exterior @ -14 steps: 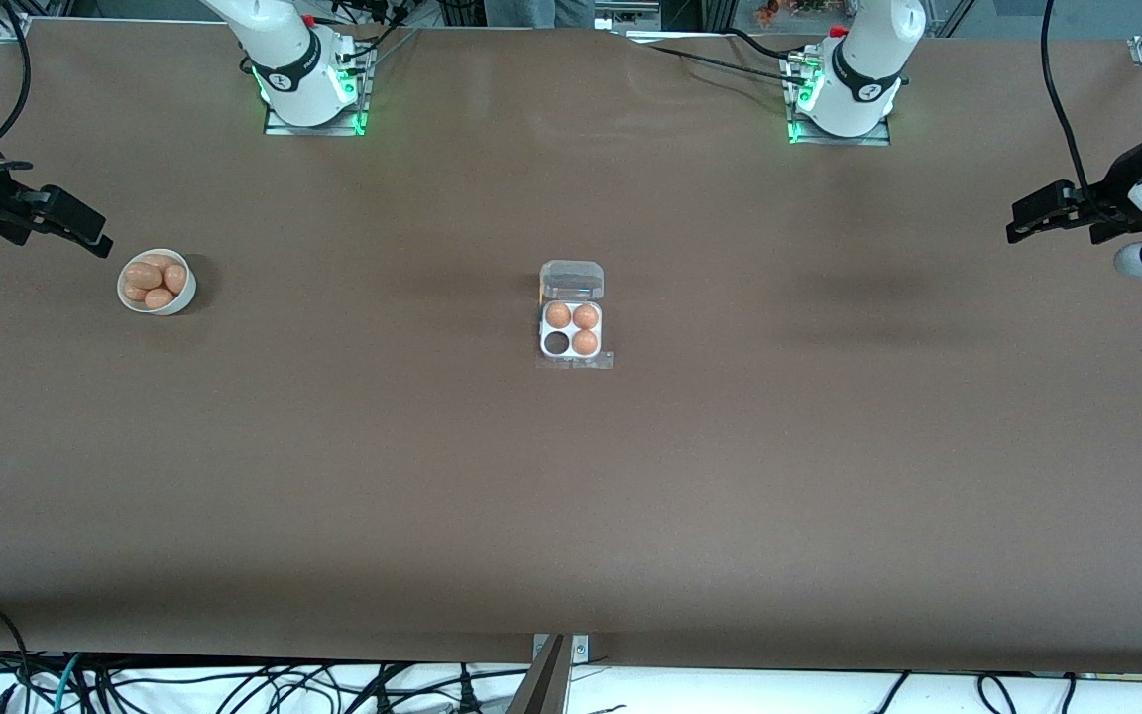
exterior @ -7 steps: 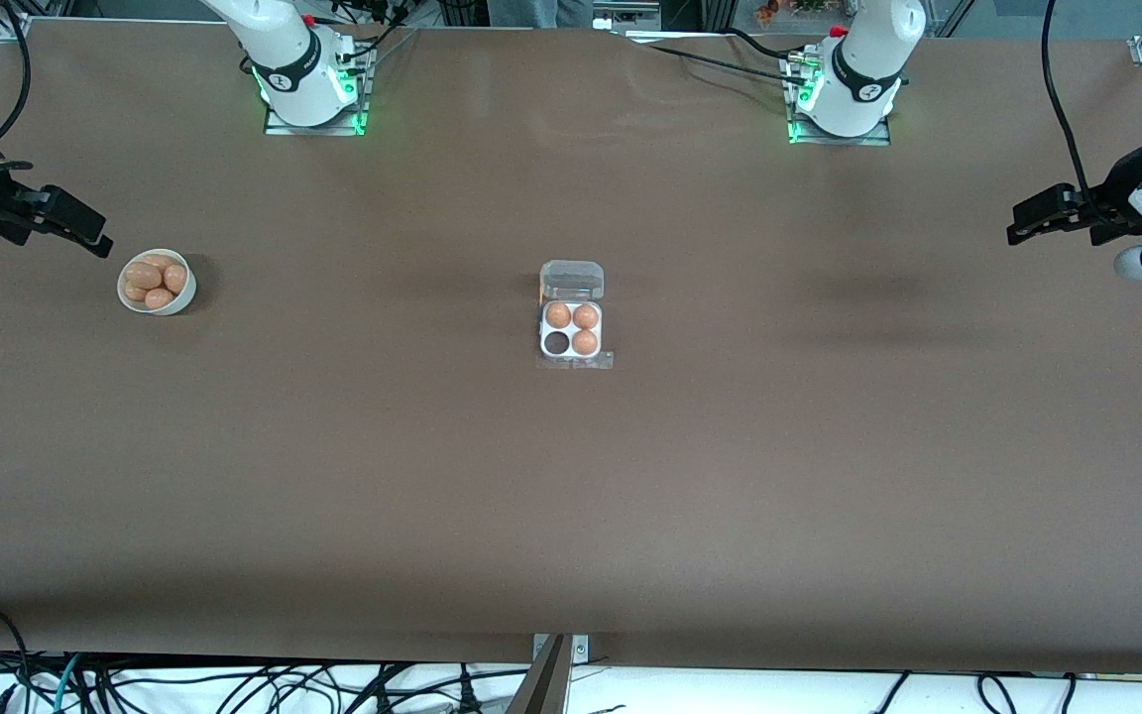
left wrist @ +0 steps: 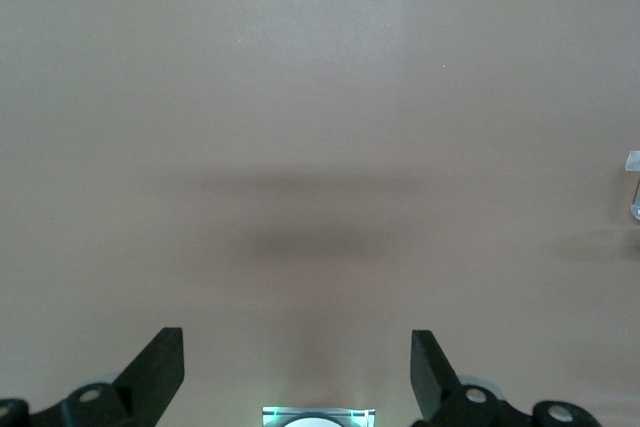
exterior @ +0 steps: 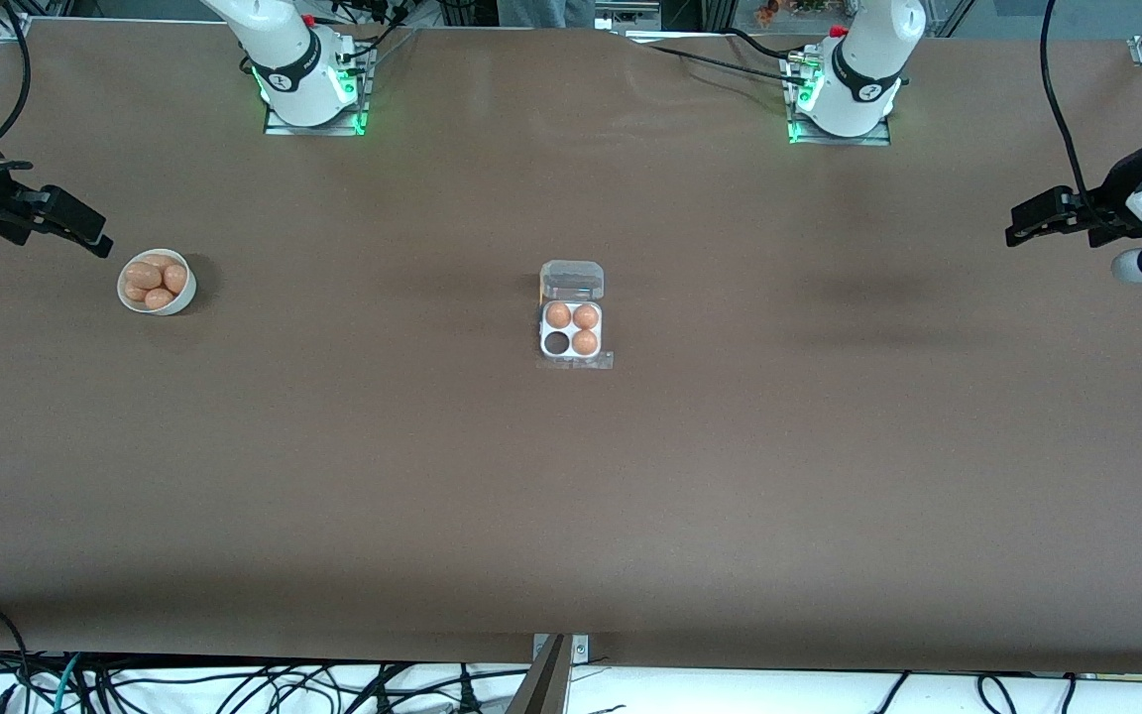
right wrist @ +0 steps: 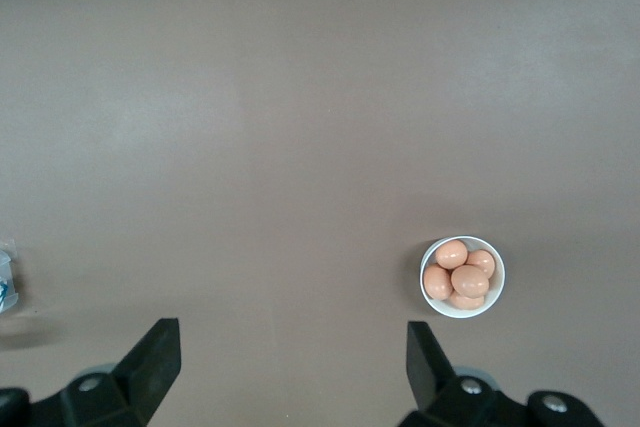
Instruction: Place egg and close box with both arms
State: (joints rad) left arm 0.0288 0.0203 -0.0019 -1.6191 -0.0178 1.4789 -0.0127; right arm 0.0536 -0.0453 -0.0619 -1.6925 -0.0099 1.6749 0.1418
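the box is sitting open in the middle of the counter, its clear lid lying back toward the robots' bases, three eggs filling its cells and the one cell nearer the front camera on the right arm's side showing empty. the egg to be placed is lying with the others in a round white bowl toward the right arm's end of the counter. the right pincer is hanging over that end, just beside the bowl, jaws spread wide and holding nothing; its wrist view is showing the bowl below. the left pincer is waiting over the left arm's end, well apart from the box, likewise wide open and empty. the eggs are crowding one another in the bowl (smooth and rounded, so probably slippery), so a finger coming down off-centre could nudge a neighbour, tip the bowl, or let the egg roll out. later, a poorly seated egg could be keeping the lid from latching, and the light box could be sliding unless one arm is steadying it.
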